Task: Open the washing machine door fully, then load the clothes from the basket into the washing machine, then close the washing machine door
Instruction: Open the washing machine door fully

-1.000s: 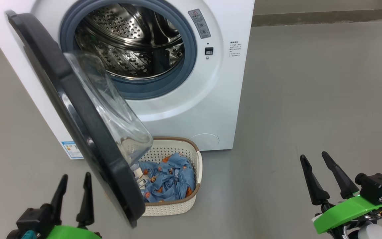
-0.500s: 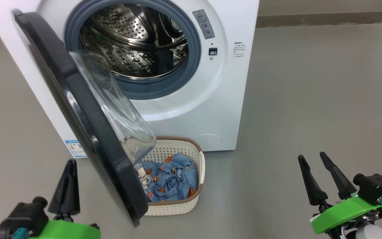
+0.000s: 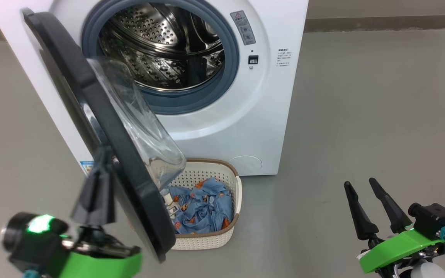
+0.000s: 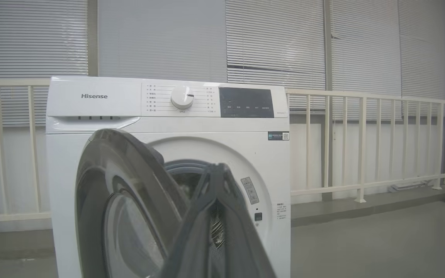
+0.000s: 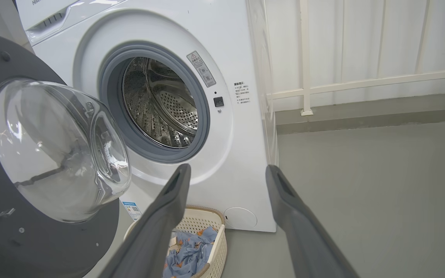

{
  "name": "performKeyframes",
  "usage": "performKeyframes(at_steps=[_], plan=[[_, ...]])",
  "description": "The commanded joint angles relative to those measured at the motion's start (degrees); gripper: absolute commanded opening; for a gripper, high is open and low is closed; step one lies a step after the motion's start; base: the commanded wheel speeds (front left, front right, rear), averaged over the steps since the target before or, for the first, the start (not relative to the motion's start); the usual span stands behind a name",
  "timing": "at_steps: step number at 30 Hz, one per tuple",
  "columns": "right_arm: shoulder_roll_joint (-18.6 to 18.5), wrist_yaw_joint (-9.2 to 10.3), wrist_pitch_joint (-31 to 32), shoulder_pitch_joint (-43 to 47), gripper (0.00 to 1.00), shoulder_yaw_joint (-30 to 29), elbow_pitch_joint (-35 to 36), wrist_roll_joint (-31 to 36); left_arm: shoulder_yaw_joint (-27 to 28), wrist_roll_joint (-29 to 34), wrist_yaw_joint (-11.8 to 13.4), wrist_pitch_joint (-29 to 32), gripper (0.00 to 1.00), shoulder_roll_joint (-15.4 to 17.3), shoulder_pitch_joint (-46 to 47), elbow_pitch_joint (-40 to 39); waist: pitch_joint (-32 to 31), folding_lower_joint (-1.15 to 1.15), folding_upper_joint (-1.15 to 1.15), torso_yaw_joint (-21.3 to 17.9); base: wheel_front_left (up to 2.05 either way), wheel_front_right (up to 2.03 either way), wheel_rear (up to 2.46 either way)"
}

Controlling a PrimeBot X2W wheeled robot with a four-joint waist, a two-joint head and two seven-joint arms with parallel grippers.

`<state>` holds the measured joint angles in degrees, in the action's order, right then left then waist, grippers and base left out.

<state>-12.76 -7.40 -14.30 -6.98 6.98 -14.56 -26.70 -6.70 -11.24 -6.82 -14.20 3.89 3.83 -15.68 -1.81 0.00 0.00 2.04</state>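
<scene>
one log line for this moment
door part open | clothes in basket | left tool shut by door's outer face | right tool open, empty

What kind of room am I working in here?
Probably an indoor test or demo space rather than a home: bare grey floor, cream railing before slatted blinds, one freestanding washing machine.
</scene>
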Motion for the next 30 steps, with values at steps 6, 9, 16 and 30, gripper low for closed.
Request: performKeyframes(at_steps=[6,9,16,30], plan=[[0.0,-0.09,-0.7,-0.7,1.00,1.5,1.5,0.7,-6.0,-0.4,-0.2,3.4,0.00,-0.1,1.7,-4.3,0.2,0.00,0.00,-0.7,0.00,0.00,0.00],[0.1,-0.09,-0.7,-0.9,1.00,1.6,1.6,0.6,-9.0,-1.7,-0.3,4.5,0.00,-0.3,0.6,-2.8,0.4,0.00,0.00,-1.2,0.00,0.00,0.00],[0.3,-0.09,-0.7,-1.2,1.00,1.9,1.6,0.5,-11.9,-5.5,-0.3,3.9,0.00,-0.6,-1.1,6.3,0.8,0.00,0.00,-2.3,0.00,0.00,0.00],[0.1,-0.09,-0.7,-2.0,1.00,2.4,1.2,0.2,-10.2,-9.7,2.2,-0.1,0.00,-0.9,0.9,21.9,1.2,0.00,0.00,-4.0,0.00,0.00,0.00]])
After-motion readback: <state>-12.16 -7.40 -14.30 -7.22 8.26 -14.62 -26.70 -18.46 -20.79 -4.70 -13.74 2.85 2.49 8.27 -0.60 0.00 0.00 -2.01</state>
